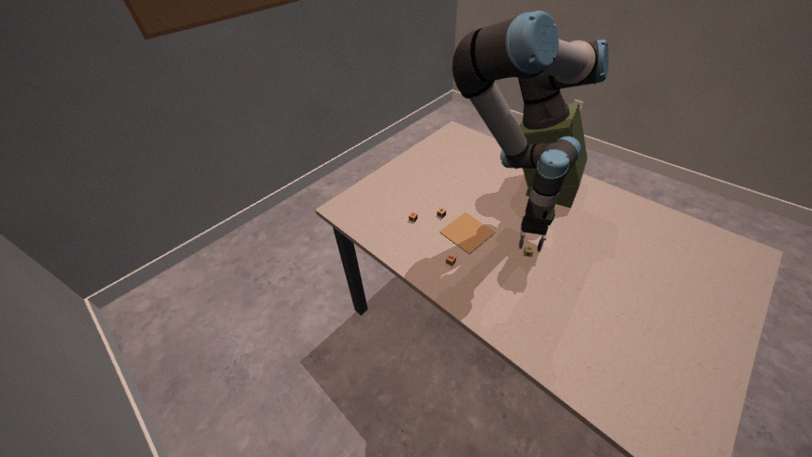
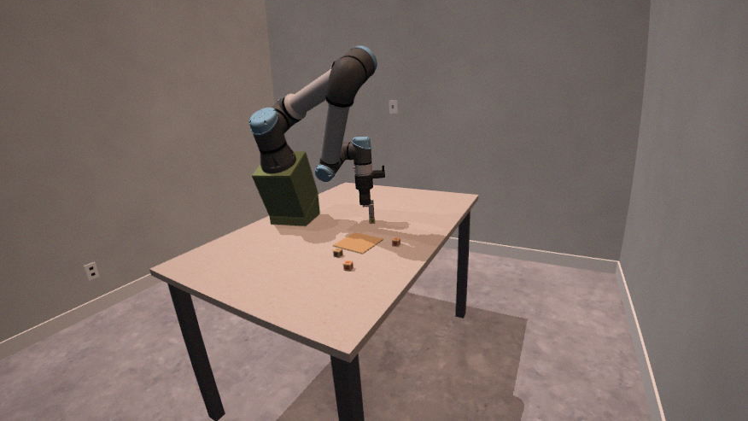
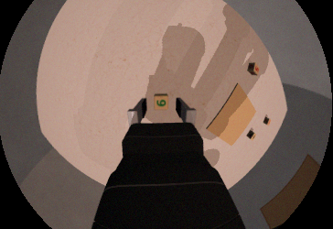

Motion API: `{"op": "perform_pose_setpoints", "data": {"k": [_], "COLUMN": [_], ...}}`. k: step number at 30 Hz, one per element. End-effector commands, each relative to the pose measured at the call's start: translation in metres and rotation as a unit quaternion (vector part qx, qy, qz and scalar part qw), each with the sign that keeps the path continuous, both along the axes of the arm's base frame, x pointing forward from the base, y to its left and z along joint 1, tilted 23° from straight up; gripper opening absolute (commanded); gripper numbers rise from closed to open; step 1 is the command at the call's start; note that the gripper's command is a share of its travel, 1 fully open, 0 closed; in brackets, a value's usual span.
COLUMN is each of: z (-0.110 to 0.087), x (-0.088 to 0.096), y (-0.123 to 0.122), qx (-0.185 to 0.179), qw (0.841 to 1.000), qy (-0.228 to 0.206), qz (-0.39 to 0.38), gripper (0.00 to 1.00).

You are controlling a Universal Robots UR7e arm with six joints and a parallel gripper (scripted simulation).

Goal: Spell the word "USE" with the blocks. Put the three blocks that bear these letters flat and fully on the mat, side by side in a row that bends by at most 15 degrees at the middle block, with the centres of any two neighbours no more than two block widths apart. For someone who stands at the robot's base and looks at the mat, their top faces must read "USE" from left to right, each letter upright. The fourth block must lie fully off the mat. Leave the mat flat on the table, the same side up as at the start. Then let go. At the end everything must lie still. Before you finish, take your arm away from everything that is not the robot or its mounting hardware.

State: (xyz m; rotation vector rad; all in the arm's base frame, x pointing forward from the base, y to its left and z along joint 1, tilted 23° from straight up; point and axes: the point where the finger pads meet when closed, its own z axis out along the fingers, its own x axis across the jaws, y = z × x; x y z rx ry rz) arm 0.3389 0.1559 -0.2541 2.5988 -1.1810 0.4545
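Note:
My gripper (image 1: 531,245) (image 2: 371,219) (image 3: 161,103) is open, pointing down low over the table. A block with a green letter on top (image 1: 527,251) (image 3: 161,102) stands between its fingers with gaps on both sides; I cannot read the letter surely. The orange mat (image 1: 463,227) (image 2: 358,242) (image 3: 235,115) lies flat with no block on it. A red-lettered block (image 1: 450,260) (image 2: 395,242) (image 3: 252,69) lies off its front side. Another red-lettered block (image 1: 412,216) (image 2: 347,266) (image 3: 266,120) and a dark-sided block (image 1: 441,212) (image 2: 337,252) (image 3: 251,135) lie beyond the mat. Their letters are too small to read.
The pale table (image 1: 628,284) (image 2: 265,278) carries the blocks and mat. The green base block (image 1: 548,152) (image 2: 286,195) stands at its rear edge. The red-lettered block off the mat's front side is nearest the table's front edge. The arm's shadow crosses the mat.

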Motion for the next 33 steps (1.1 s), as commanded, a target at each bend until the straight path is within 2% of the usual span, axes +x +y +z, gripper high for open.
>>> {"op": "perform_pose_setpoints", "data": {"k": [1,15,33], "z": [-0.003,-0.025,-0.027], "x": [0.001,0.005,0.005], "y": [-0.001,-0.009,-0.01], "qx": [0.0,0.0,0.0], "qw": [1.0,1.0,1.0], "qy": [0.0,0.0,0.0], "qz": [0.0,0.0,0.0], "gripper": [1.0,1.0,1.0]}}
